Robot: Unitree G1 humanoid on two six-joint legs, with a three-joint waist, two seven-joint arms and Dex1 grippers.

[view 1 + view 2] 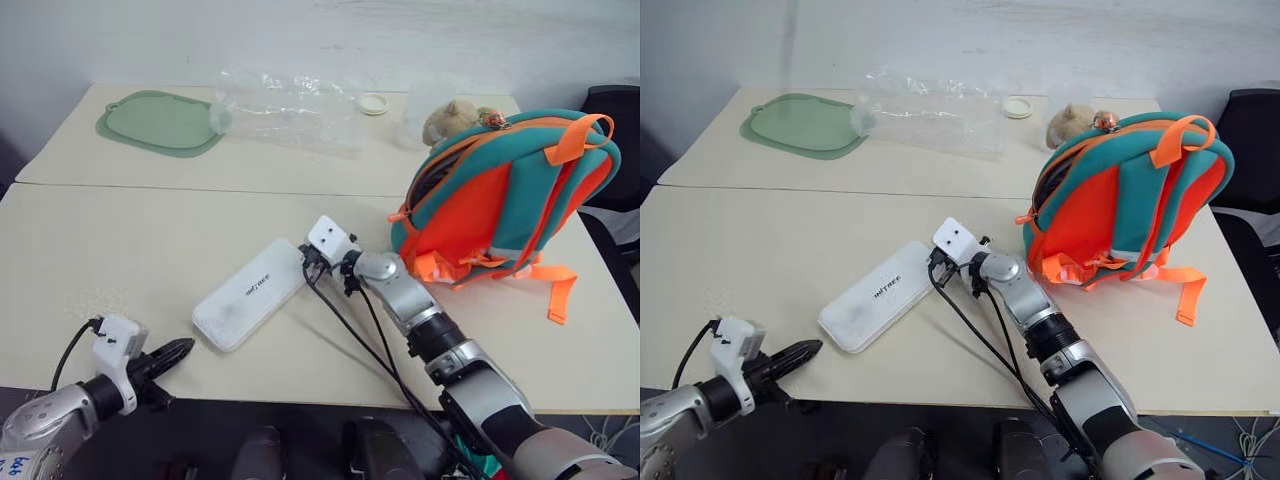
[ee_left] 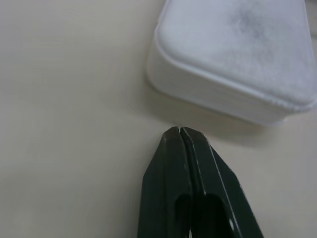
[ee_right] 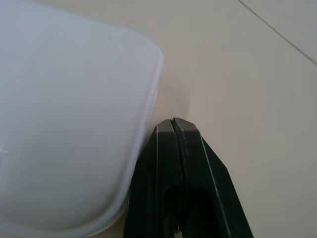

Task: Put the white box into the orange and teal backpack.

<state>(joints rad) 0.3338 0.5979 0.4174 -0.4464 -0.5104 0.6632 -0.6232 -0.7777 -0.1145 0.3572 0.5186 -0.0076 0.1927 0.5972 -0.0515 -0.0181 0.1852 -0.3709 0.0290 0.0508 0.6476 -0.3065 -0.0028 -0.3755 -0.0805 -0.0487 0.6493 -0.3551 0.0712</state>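
Backpack, orange and teal (image 1: 500,195), is standing upright on your counter (image 1: 120,250), zipper gaping at the top. White box (image 1: 250,293) is lying flat left of it, well apart. Right gripper (image 3: 173,123) is sitting with jaws clenched on nothing, alongside the box's far corner. Left gripper (image 2: 181,131) is pointing at the near end with jaws clenched empty, just short of it.

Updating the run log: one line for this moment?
box: flat on table | backpack: upright | left gripper: shut, near box | right gripper: shut, beside box
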